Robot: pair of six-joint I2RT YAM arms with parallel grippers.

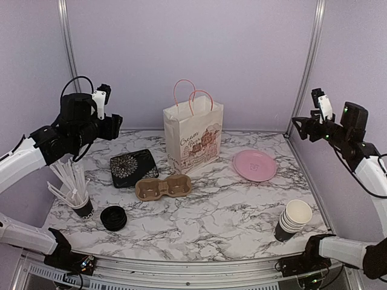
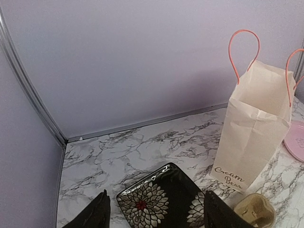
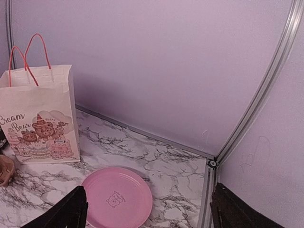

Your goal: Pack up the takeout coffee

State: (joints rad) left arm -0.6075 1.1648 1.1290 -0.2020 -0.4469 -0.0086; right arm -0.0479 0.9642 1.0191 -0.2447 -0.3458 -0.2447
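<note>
A marble-patterned desk seen from above, with a white paper bag with pink handles standing upright at its middle. Nothing of the packing looks done.

The takeout coffee is in parts. A nested stack of black paper cups with white insides leans well to the right of the bag, toward the near edge. A small pile of round black lids lies well to the bag's left and nearer the arms, just beside a black cup of white straws. No cup wears a lid.

Just in front of the bag lies a brown cardboard cup carrier, and both its wells are empty. The bag's mouth is open, but its inside is hidden from every camera, so it may or may not hold anything.

The left gripper hangs raised to the left of the bag (over a black flowered plate), fingers apart and holding nothing. The right gripper hangs high to the bag's right, over a pink plate, fingers wide apart and empty.

Left to do: separate cups, lid them, seat them in the carrier and bag them.
</note>
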